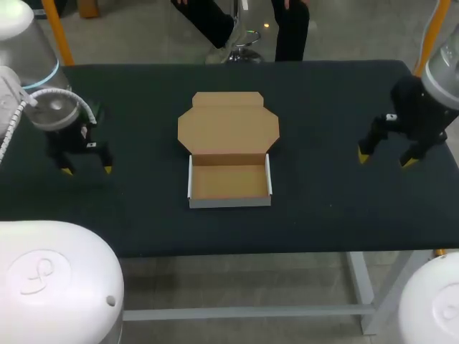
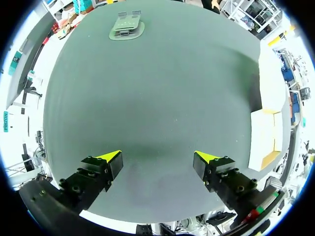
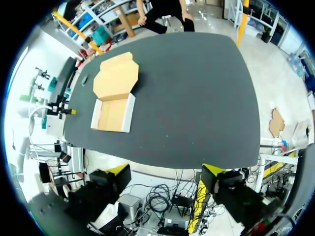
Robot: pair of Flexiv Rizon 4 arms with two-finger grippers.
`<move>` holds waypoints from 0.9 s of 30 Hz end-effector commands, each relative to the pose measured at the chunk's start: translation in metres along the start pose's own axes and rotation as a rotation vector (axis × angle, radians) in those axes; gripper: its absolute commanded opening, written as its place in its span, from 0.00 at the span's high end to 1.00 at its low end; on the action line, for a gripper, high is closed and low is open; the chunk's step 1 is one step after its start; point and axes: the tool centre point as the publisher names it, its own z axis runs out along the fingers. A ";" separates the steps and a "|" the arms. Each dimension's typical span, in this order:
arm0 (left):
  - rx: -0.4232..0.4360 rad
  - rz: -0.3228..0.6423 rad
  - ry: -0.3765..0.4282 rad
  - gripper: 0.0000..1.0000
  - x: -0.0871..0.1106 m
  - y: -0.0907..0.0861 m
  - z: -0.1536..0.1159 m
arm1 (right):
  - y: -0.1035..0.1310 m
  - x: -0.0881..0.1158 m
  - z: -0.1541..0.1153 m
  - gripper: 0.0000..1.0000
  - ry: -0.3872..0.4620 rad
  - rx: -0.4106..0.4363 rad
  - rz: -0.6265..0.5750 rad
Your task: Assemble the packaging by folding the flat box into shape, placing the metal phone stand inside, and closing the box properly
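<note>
- Middle of the table (image 1: 323, 107), that's where the box (image 1: 229, 179) sits, roughly halfway between the near and far edges.
- It's half done: the base is folded up into a shallow tray, with low walls standing on the near side and both short sides.
- Those walls are white on the outside, and everything inside is plain brown cardboard.
- The lid (image 1: 228, 127) is wide open and leans back, raised off the table, pointing at the far edge. Its corners are cut at an angle, and a narrower tuck flap (image 1: 228, 99) sits at its far end.
- The phone stand (image 2: 126, 25) is a small grey metal piece lying on the table toward the left edge. It's ahead of the left pincer and well apart from the box.
- The left pincer (image 1: 86, 166) hangs over the left side of the table with its yellow tips spread wide and nothing between them. In its own wrist view the box (image 2: 266, 137) is off to one side.
- The right pincer (image 1: 387, 158) is over the right side of the table, also spread wide and gripping nothing.
- From the right wrist view the box (image 3: 115, 101) shows the same way: lid leaning back, tray up.
</note>
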 end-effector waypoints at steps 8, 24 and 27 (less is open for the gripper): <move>-0.032 -0.002 -0.003 0.00 -0.014 -0.035 0.017 | -0.001 0.000 -0.002 0.00 -0.001 0.003 0.000; -0.031 -0.005 -0.005 0.00 -0.036 -0.075 0.024 | -0.001 0.000 -0.002 0.00 -0.001 0.003 0.000; -0.033 -0.006 0.000 0.00 -0.040 -0.081 0.026 | -0.001 0.000 -0.002 0.00 -0.001 0.003 0.000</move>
